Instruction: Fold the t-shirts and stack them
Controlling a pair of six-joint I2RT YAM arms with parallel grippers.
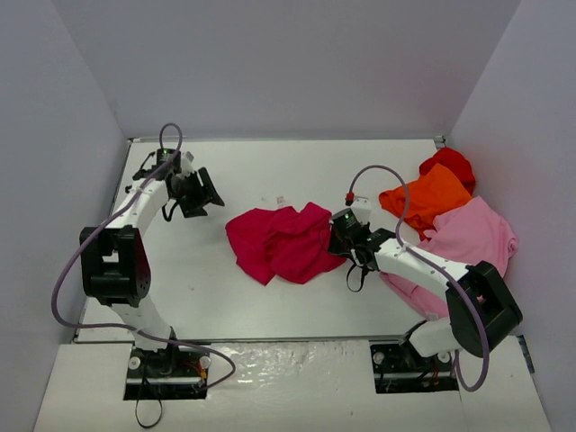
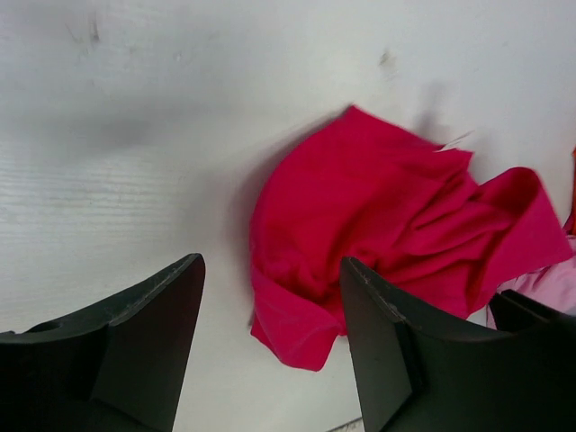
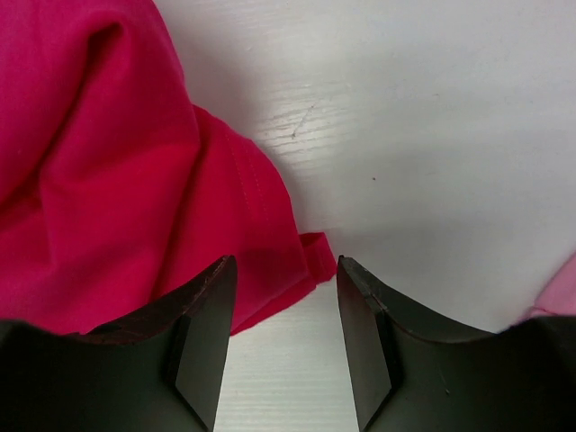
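Currently holds the left fingers [image 2: 153,342] wide apart above the bare white surface [image 1: 270,171], gripping nothing, well to the left of the crimson-magenta t-shirt [image 1: 283,243] lying crumpled mid-surface. Places the right fingers [image 3: 202,342] at that shirt's right edge, parted over a strip of bare surface, hem passing behind one finger, nothing pinched. Shows an orange t-shirt [image 1: 432,196], a bright red t-shirt [image 1: 450,164] and a light pink t-shirt [image 1: 472,236] heaped together at the right.
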